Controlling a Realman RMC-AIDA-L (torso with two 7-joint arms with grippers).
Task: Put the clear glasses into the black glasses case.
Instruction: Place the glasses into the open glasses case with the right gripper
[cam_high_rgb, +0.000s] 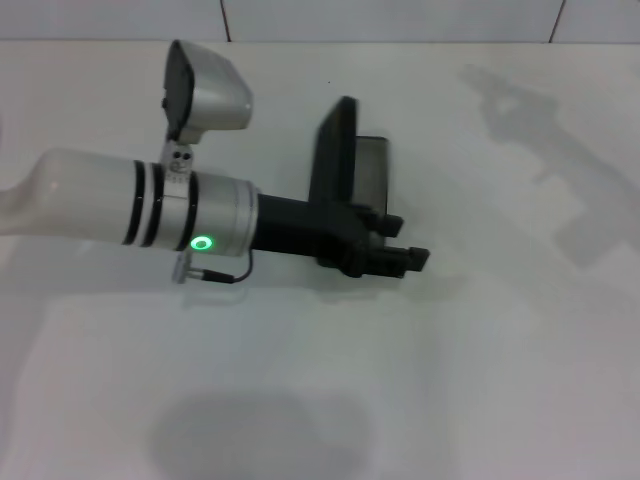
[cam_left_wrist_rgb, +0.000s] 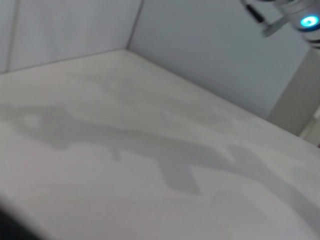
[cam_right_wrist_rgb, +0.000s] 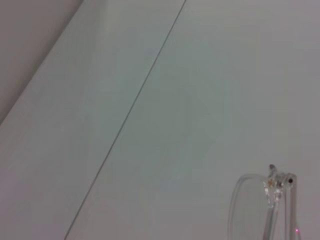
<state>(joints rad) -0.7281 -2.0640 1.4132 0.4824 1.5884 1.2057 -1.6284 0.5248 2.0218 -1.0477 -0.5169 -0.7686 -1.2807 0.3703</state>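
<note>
Beside the open black glasses case (cam_high_rgb: 352, 165), the left gripper (cam_high_rgb: 400, 255) is seen, grip state indeterminate. Clear glasses (cam_right_wrist_rgb: 272, 200) appear only near the right wrist; transparency risks misjudged placement.

The left arm (cam_high_rgb: 150, 205) reaches in from the left, level across the middle — a green light glowing on its wrist (cam_high_rgb: 203, 242), its dark left hand (cam_high_rgb: 395, 255) pointing right.

No writing, label, brand or number can be read on anything in these views, the black glasses case (cam_high_rgb: 345, 165) included.
</note>
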